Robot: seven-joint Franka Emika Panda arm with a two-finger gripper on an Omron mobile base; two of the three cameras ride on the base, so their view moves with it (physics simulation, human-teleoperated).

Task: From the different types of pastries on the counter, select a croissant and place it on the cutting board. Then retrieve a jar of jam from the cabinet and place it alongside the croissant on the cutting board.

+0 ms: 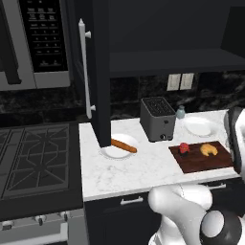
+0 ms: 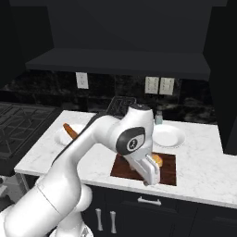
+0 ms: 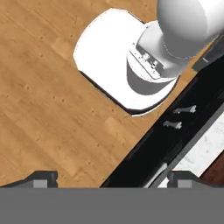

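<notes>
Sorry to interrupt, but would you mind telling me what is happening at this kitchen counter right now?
The croissant and the jar of jam both sit side by side on the cutting board, not touching. The gripper is open and empty, pointing down at the wooden floor beside the counter. The cabinet door hangs open, and a stick pastry lies on a plate.

I am looking at a white counter (image 1: 129, 172) that is looking like smooth marble with faint grey lines. The cutting board (image 1: 203, 160) is showing dark red-brown wood, flat and matt. The toaster (image 1: 158, 119) is looking like dull grey metal. The cabinet (image 1: 98, 72) door is looking black and smooth. The plate (image 1: 198, 127) is shining a little, white and smooth. Below me, the floor (image 3: 48, 105) is showing light, grainy wood planks.
</notes>
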